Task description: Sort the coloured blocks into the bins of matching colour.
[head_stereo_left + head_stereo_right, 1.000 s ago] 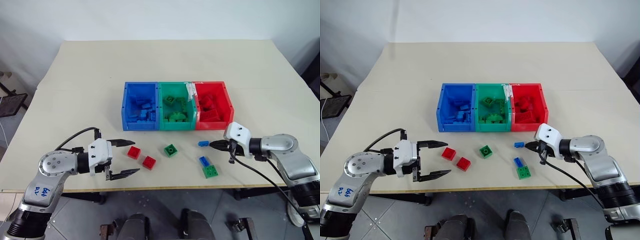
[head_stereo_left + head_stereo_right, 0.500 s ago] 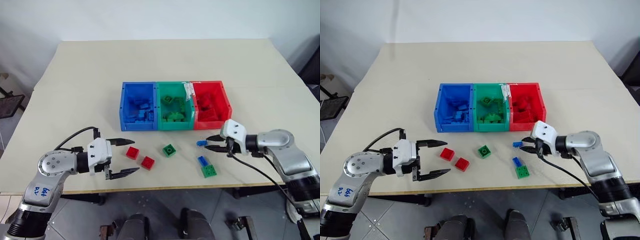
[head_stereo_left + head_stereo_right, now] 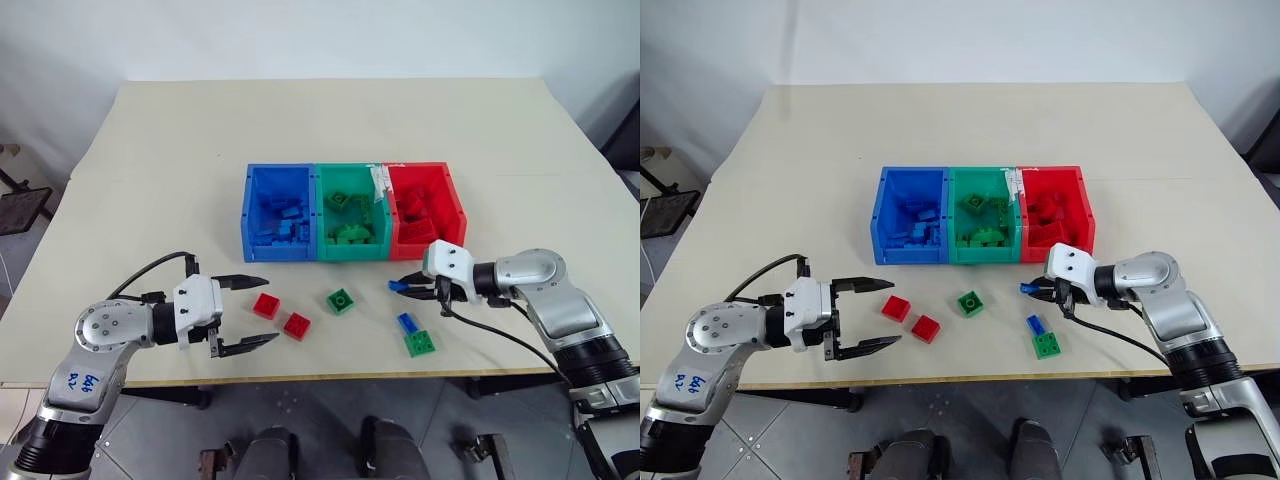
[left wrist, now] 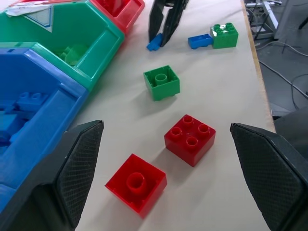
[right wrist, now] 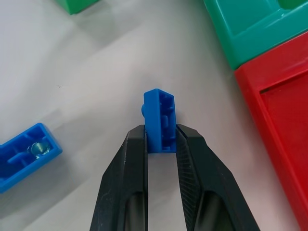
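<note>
So the right gripper [image 5: 161, 139] has its two fingers pinched down on a small blue brick [image 5: 160, 120]. In the right wrist view the brick stands on end between the pads, long side running straight out along the fingers, hollow underside facing the camera. It looks like it's just off the table [image 3: 300, 130], though I can't say for sure it's fully clear.

The thing that matters for the next move: the blue bin [image 3: 278, 213] is the far-left one of the three joined bins, and the held brick sits just in front of the red bin [image 3: 428, 205], which is at the opposite end. So from the blue bin, the brick is off to the robot's right and nearer the robot, with the green bin [image 3: 351, 212] in between. My guess is the right arm has to carry it across left, over the green bin's front, before letting go.

The left gripper [image 3: 245, 314] is spread wide open, holding nothing, parked in front of the blue bin. It's actually the closer arm to that bin, and two red bricks [image 4: 189, 138] lie right ahead of its fingers.

Labels: there's a white tag [image 3: 380, 183] between the green and red bins, printing too small to read. Some blue handwriting on the left arm too, can't make it out reliably.
</note>
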You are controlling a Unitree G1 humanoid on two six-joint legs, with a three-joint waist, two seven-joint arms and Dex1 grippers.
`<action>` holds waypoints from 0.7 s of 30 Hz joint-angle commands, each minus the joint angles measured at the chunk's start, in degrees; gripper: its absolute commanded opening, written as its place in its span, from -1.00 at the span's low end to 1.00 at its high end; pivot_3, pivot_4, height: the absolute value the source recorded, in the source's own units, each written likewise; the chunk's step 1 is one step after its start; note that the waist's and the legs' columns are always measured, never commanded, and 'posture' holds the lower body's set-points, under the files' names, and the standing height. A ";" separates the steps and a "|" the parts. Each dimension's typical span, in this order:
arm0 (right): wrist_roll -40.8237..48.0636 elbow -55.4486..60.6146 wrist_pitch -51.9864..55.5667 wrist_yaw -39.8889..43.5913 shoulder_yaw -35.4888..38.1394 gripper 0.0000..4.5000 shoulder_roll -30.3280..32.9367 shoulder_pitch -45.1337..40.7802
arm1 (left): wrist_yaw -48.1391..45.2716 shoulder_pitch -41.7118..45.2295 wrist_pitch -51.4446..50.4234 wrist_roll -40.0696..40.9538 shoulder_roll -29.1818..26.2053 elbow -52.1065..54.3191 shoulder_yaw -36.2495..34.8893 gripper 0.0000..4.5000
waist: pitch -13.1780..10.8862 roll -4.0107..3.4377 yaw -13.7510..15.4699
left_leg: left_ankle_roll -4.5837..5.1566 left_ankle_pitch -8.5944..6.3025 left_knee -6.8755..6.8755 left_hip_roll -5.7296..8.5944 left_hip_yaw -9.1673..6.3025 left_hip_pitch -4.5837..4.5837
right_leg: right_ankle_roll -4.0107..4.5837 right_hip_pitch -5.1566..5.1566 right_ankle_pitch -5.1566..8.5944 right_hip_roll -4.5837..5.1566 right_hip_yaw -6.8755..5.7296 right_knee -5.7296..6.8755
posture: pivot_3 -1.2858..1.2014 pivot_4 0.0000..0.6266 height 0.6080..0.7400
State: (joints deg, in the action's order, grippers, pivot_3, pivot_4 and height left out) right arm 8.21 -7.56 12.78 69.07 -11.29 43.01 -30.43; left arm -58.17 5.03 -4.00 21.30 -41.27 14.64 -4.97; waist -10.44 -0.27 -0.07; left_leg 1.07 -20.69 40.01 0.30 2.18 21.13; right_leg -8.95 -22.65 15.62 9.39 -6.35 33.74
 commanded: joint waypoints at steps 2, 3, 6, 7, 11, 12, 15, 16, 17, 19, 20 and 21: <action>9.95 10.18 10.37 -0.37 3.86 -0.80 -3.83 -4.46 | 4.10 -1.11 -1.94 3.03 0.99 -1.82 -6.44 1.00 | -0.02 -0.03 -0.30 | 0.00 0.00 0.00 -0.03 -0.08 -0.02 | 0.00 -0.02 0.00 -0.01 0.01 0.02 | 0.03 -0.52 1.00; 10.27 11.00 12.36 -1.77 3.75 -0.80 -4.89 -5.78 | 5.07 -1.28 -2.53 3.21 0.96 -2.45 -7.77 1.00 | -0.02 -0.04 -0.40 | -0.01 0.00 -0.01 -0.04 -0.13 -0.04 | 0.01 -0.06 0.00 -0.02 0.01 0.02 | 0.03 -0.52 1.00; 10.16 9.22 16.88 -7.87 2.55 -0.80 -11.74 -12.42 | 6.07 -3.37 -0.95 1.78 -0.39 -5.01 -12.18 1.00 | -0.02 -0.04 -0.50 | -0.02 -0.01 0.00 -0.04 -0.16 -0.09 | 0.07 -0.13 -0.04 -0.02 0.02 0.10 | 0.03 -0.52 1.00; 9.27 7.67 16.90 -9.25 1.67 -0.80 -13.94 -14.76 | 6.22 -4.01 -0.89 1.95 -0.59 -5.17 -13.26 1.00 | -0.02 -0.04 -0.70 | -0.03 -0.02 0.00 -0.04 -0.17 -0.07 | 0.08 -0.16 -0.05 -0.02 0.02 0.10 | 0.03 -0.52 1.00; 2.55 -2.53 11.04 -14.38 -2.88 -0.80 -22.17 -23.65 | 5.48 -7.20 -1.27 2.43 -1.45 -4.19 -15.37 1.00 | -0.03 -0.05 -0.75 | -0.10 -0.06 -0.05 -0.02 -0.17 0.00 | 0.08 -0.37 -0.06 -0.01 0.01 0.31 | 0.03 -0.52 1.00; 0.93 -5.87 9.28 -16.02 -3.64 -0.80 -24.16 -25.86 | 5.30 -7.60 -1.10 2.48 -1.47 -4.08 -15.55 1.00 | -0.02 -0.05 -0.80 | -0.12 -0.07 -0.06 -0.01 -0.16 0.05 | 0.07 -0.44 -0.06 0.01 0.00 0.36 | 0.03 -0.52 1.00; -4.56 -18.69 3.09 -22.91 -4.79 -0.80 -29.03 -32.59 | 6.52 -7.59 -2.06 2.87 -0.67 -2.00 -15.33 1.00 | -0.03 -0.04 -1.20 | -0.14 -0.09 -0.07 0.06 -0.14 0.18 | 0.08 -0.72 -0.08 0.00 0.00 0.56 | 0.03 -0.52 1.00; -6.11 -23.28 1.40 -25.93 -4.51 -0.80 -30.35 -34.72 | 7.04 -7.64 -2.77 3.32 -0.24 -0.76 -15.09 1.00 | -0.03 -0.04 -1.44 | -0.15 -0.09 -0.06 0.07 -0.14 0.18 | 0.09 -0.74 -0.08 0.00 -0.03 0.63 | 0.03 -0.52 1.00; -5.27 -26.05 0.83 -25.69 -3.46 -0.65 -31.63 -35.92 | 7.48 -7.78 -3.44 3.67 0.16 0.36 -14.80 1.00 | -0.03 -0.04 -1.56 | -0.15 -0.09 -0.06 0.07 -0.14 0.18 | 0.09 -0.77 -0.09 0.01 -0.03 0.70 | 0.03 -0.52 1.00; -4.61 -27.95 -0.37 -23.70 -2.87 -0.34 -32.45 -36.67 | 8.05 -8.05 -4.42 3.81 0.68 2.19 -14.00 1.00 | -0.02 -0.04 -1.77 | -0.17 -0.10 -0.08 0.04 -0.15 0.15 | 0.09 -0.78 -0.09 0.00 -0.03 0.71 | 0.03 -0.52 1.00; -4.61 -27.99 -1.19 -22.79 -2.78 -0.20 -32.42 -36.64 | 8.30 -8.06 -4.82 3.70 0.80 2.83 -13.64 1.00 | -0.02 -0.04 -1.87 | -0.19 -0.11 -0.11 0.03 -0.15 0.14 | 0.09 -0.78 -0.09 -0.02 -0.04 0.70 | 0.03 -0.52 1.00; -4.02 -25.97 -1.50 -21.29 -2.37 -0.05 -31.50 -35.66 | 8.40 -7.70 -5.32 3.78 0.85 3.50 -13.10 1.00 | -0.03 -0.04 -1.95 | -0.20 -0.11 -0.13 0.02 -0.14 0.12 | 0.09 -0.79 -0.09 -0.03 -0.06 0.71 | 0.03 -0.52 1.00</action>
State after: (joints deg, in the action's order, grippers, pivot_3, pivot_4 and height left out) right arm 3.23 -35.99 13.29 45.91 -15.25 10.85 -66.26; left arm -50.27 -2.62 -8.78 24.09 -40.59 15.69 -18.40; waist -10.46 -0.32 -2.02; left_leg 0.86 -20.81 39.85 0.33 2.06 21.25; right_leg -8.86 -23.46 15.53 9.36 -6.42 34.45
